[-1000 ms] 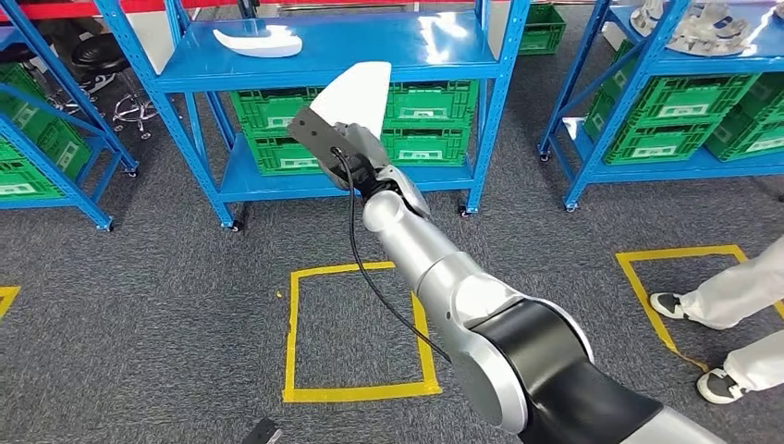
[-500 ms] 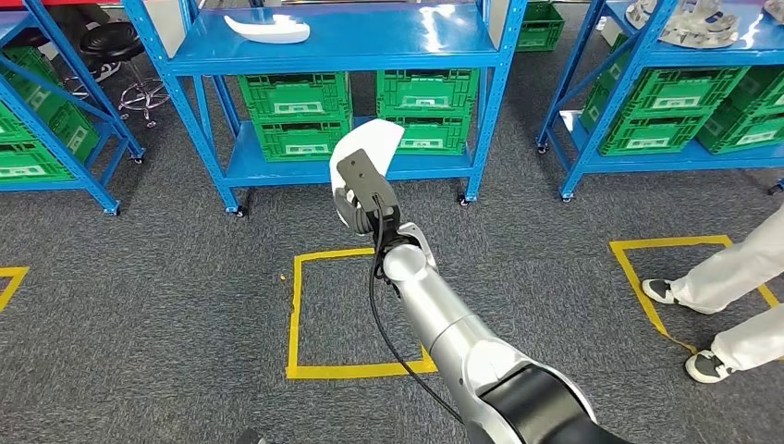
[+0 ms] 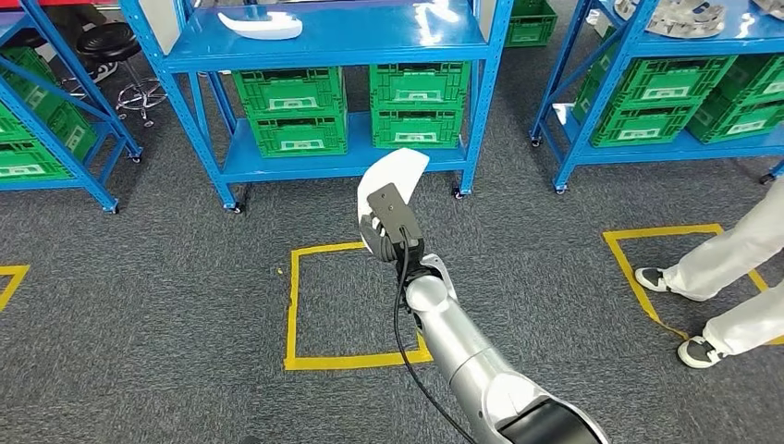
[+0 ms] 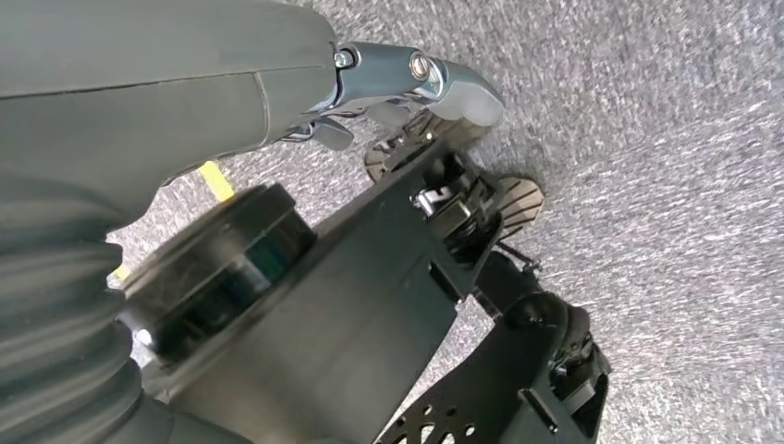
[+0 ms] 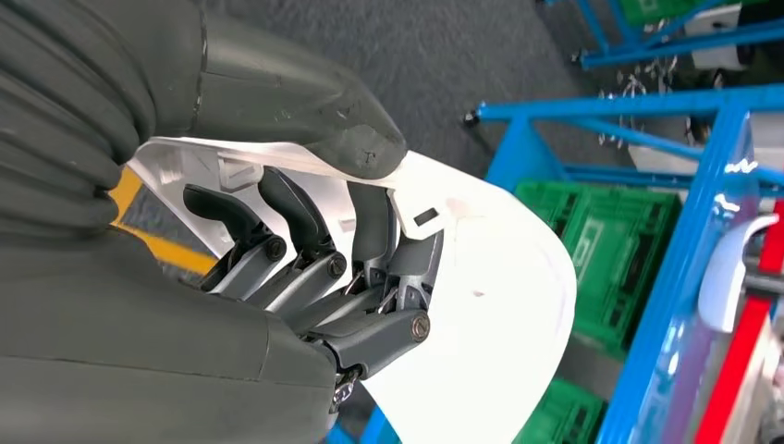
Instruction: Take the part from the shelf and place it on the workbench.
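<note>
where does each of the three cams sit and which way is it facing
Head view: high on the body, facing forward and down at the blue shelf, green crates and grey carpet; the silver right arm shows, its robot hand holding the white part.
Left wrist view: behind the hanging left robot hand, facing the carpet.
Right wrist view: behind the right robot hand, facing the white part it grips.
Head and right wrist views share the part, shelf and crates.

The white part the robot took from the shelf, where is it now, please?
The white part is gripped in the right hand, held in front of the blue shelf, above the grey carpet.
</note>
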